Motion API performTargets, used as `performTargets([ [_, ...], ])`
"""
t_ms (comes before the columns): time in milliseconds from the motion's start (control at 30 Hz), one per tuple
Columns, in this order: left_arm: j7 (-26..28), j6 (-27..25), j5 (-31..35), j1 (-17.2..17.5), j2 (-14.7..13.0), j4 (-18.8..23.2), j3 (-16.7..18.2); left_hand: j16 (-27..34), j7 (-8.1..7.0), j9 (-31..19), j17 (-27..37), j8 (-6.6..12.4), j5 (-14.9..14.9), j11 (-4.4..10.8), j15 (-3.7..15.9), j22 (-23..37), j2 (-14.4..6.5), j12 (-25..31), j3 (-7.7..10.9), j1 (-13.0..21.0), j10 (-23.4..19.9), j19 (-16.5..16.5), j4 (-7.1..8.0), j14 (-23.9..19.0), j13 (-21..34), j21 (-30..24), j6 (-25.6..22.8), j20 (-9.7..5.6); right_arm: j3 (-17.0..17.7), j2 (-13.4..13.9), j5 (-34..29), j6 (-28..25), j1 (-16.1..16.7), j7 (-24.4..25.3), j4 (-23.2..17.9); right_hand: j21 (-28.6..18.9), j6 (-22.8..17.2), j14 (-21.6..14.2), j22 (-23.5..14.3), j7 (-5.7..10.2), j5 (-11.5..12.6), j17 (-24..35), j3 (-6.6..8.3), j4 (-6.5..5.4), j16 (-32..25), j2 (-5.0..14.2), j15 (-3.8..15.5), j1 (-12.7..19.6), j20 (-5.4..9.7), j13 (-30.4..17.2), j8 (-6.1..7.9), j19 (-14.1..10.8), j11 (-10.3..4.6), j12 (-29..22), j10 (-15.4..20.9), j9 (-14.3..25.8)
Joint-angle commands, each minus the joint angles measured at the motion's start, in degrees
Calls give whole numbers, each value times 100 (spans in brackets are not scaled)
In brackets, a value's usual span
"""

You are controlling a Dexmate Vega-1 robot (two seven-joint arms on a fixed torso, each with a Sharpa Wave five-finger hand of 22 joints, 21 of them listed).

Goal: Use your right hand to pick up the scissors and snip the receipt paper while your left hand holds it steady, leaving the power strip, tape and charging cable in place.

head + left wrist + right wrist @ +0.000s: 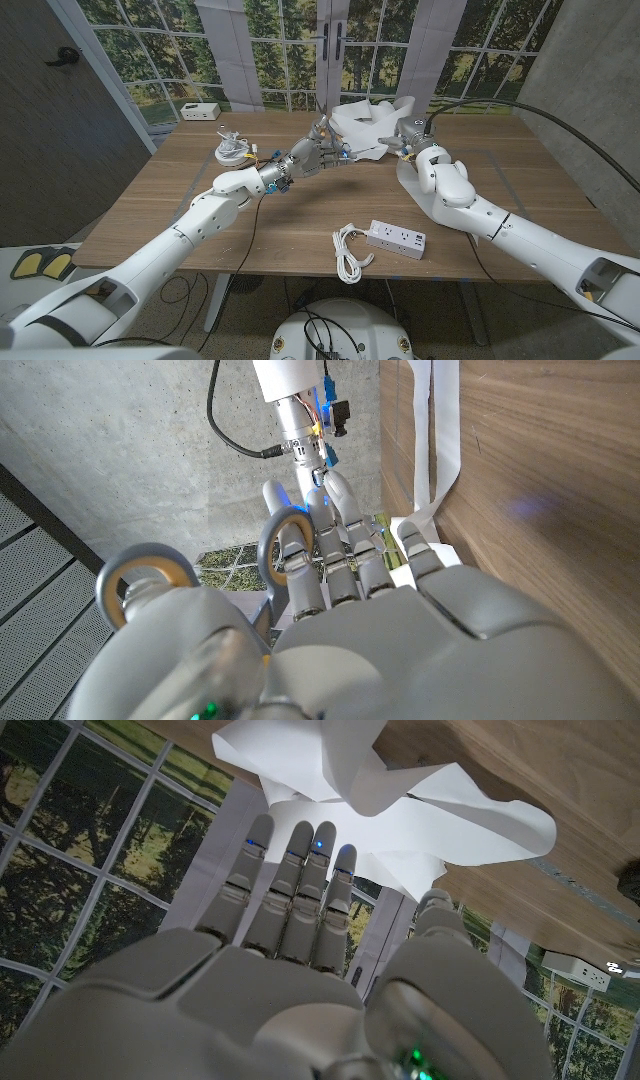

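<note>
The white receipt paper (368, 122) lies crumpled at the table's far middle; it shows as a strip (432, 450) in the left wrist view and as folds (420, 810) in the right wrist view. My left hand (312, 158) is raised just left of the paper. It holds the grey scissors (322, 133), whose yellow-lined handle rings (145, 552) stand by its thumb and fingers (340, 565). My right hand (418, 145) is at the paper's right edge. Its fingers (300, 870) are stretched out straight towards the paper, and it holds nothing.
A white power strip (398, 238) lies near the wooden table's (300, 215) front edge, with a coiled white charging cable (348, 252) just to its left. A white socket box sits at the far left. The socket box also appears in the right wrist view.
</note>
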State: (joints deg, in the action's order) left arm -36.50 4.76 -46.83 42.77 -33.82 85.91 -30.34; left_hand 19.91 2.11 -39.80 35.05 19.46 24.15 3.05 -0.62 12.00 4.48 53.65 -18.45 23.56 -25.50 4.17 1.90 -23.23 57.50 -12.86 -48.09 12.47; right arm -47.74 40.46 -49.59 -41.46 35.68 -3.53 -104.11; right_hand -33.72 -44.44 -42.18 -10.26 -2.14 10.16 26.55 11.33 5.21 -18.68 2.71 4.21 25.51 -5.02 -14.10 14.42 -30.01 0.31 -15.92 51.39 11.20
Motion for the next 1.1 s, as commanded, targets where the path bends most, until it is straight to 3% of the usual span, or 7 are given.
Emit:
performTargets([
  [33, -88, 45, 17, -6, -12, -36, -12, -20, 149, -17, 15, -8, 25, 14, -17, 9, -38, 25, -26, 58, 14, -40, 37, 2, 13, 8, -137, -10, -145, -67, -96, -86, -93, -208, 88, -25, -35, -54, -33, -26, 11, 0, -14, 51, 15, -77, 226, -11, -15, -18, -4, -22, 13, -8, 28, -5],
  [700, -174, 35, -20, 14, -71, -51, 18, -54, 148, -12, 19, -52, 14, 18, 1, 5, -94, 45, -12, 100, 15, -60, 71, -9, -40, 10, -162, -10, -465, -290, -631, -410, -224, -253, 424, -14, -39, -111, -34, -80, 16, -23, -26, 58, 18, -98, 198, -47, -29, -4, -41, -68, 40, 3, 60, -6],
  [1100, -249, 85, -63, 12, -31, -148, 39, -73, 149, -2, 20, -75, 1, 16, 0, 3, -119, 66, -9, 127, 5, -60, 87, -16, -59, 8, -188, -10, -536, -403, -788, -572, -232, -284, 538, -3, -1, -113, -34, -103, 31, -15, 32, 146, 8, -68, 208, 97, -15, -12, -78, -85, 27, 12, 52, -7],
])
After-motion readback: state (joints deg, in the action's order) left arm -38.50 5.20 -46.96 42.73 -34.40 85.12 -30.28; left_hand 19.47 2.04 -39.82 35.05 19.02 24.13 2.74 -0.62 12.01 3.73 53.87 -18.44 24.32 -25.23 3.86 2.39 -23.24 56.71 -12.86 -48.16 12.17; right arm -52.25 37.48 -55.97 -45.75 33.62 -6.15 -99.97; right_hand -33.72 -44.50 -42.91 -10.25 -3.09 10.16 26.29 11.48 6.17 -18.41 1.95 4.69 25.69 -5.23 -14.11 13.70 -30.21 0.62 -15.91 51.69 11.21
